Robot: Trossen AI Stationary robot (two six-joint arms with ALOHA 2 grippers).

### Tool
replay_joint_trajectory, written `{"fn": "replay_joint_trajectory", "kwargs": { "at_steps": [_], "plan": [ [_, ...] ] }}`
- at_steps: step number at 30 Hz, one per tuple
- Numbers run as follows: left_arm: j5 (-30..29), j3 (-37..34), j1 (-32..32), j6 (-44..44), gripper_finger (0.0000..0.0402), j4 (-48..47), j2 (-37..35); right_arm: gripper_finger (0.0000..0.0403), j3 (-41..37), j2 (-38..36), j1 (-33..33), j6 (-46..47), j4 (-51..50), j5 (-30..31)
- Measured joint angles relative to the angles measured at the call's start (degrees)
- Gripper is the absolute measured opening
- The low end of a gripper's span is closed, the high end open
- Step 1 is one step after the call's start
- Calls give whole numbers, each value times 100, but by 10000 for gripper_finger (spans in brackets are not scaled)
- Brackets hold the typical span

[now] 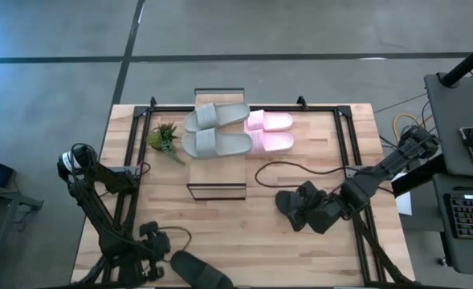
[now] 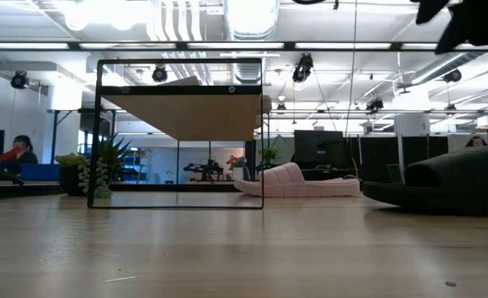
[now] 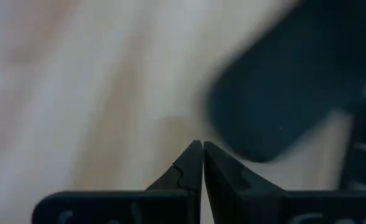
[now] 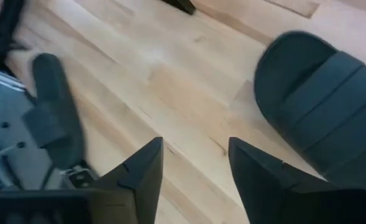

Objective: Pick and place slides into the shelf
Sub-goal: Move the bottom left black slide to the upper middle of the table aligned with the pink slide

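Shelf: the shelf (image 1: 217,143) stands on the desk (image 1: 300,241) toward the far edge, left of centre; the low view shows its light plank top and thin black frame (image 2: 177,132)
Grey slides: the grey pair (image 1: 217,130) lies side by side on top of the shelf's plank
Pink slides: the pink pair (image 1: 270,132) lies just right of the shelf, beside the grey pair; whether it rests on the desk or on the shelf cannot be told from above; the low view shows it on the desk behind the shelf's right post (image 2: 289,180)
Black slide, right: one black slide (image 1: 292,207) lies on the desk right of centre, just beside the right pincer; it also shows in the right wrist view (image 4: 322,112) and at the right of the low view (image 2: 442,186)
Black slide, left: the other black slide (image 1: 200,269) lies at the near edge of the desk, close to the left pincer
Right pincer: the right pincer (image 4: 195,168) is open with bare desk between its fingers, gripping nothing; the black slide sits beside one finger
Left pincer: the left pincer (image 3: 202,163) is low at the near left of the desk, fingers closed tip to tip on nothing, a dark blurred shape just beyond it
Plant: a small green plant (image 1: 164,138) stands left of the shelf
Cable: a dark cable (image 1: 292,170) loops over the desk right of the shelf
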Motion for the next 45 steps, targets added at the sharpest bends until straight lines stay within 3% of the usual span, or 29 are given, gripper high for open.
{"fn": "replay_joint_trajectory", "kwargs": {
  "at_steps": [5, 12, 19, 26, 28, 32, 34, 40, 45],
  "plan": [
    [373, 0, -2, 1026, 0, 1146, 118, 189, 123, 376, 2, 80, 8, -181],
    [1178, -4, -4, 1488, 0, 1406, 276, 188, 457, 946, 16, -75, 23, -668],
    [1197, 0, 134, 2144, 0, 2141, 439, 189, 816, 1300, 39, -329, 24, -783],
    [1328, -7, 716, 3110, 0, 2532, 953, 189, 856, 1330, 39, -197, 4, -765],
    [1255, -7, 929, 3410, 0, 2541, 1007, 189, 854, 1314, 39, -139, 4, -767],
    [-164, -36, 1371, 3854, 0, 2597, 988, 189, 868, 1303, 39, -11, -5, -765],
    [-583, -102, 1495, 4020, 0, 2609, 843, 189, 875, 1303, 39, 39, 4, -747],
    [-297, -367, 1807, 4340, 0, 2635, 564, 189, 876, 1301, 51, 52, -5, -761],
    [383, -518, 1755, 4292, 0, 2629, 384, 189, 873, 1301, 66, 43, -1, -770]
  ]
}}
